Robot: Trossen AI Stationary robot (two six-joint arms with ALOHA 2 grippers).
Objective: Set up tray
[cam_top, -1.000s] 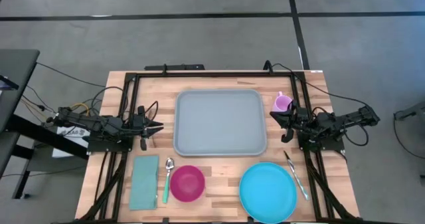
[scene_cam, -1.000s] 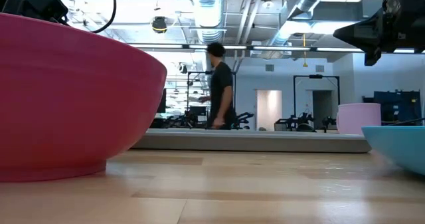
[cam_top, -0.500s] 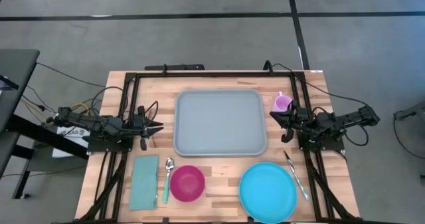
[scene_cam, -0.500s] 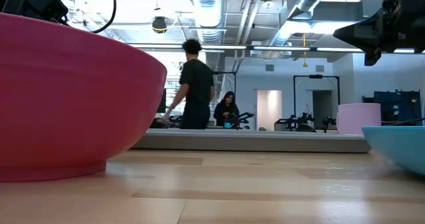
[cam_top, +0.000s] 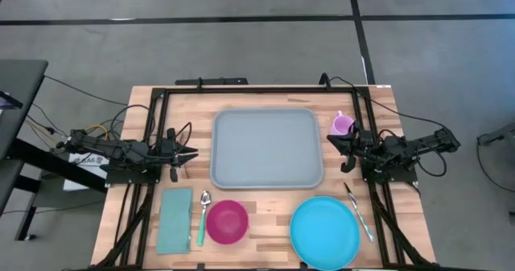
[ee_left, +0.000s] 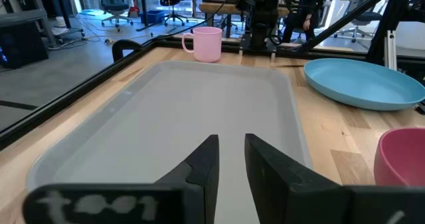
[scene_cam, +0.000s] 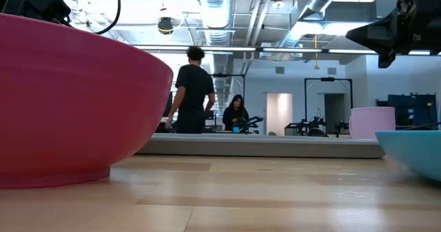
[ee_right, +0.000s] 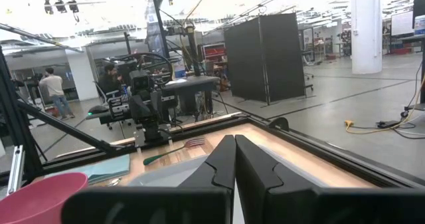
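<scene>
Starting at the left of the high view, the left pincer [cam_top: 183,153] is seen hovering just beside the tray's left edge, its fingers a narrow gap apart and nothing held between them. Below it a teal napkin [cam_top: 175,220], a spoon [cam_top: 203,215] and a pink bowl [cam_top: 227,222] are lined up along the lower part of the table [cam_top: 265,197]. The tray [cam_top: 266,149] lies flat and bare at the centre of the frame. A blue plate [cam_top: 324,231] is set at the lower right, a pink cup [cam_top: 343,125] just off the tray's upper right corner. The right pincer [cam_top: 346,152] is held just beside the tray's right edge, fingers pressed together and empty. Nothing on the table has moved since the earlier frames and both arms are unchanged. In the low view, only the standing person [scene_cam: 189,91] in the room behind has shifted further left.
</scene>
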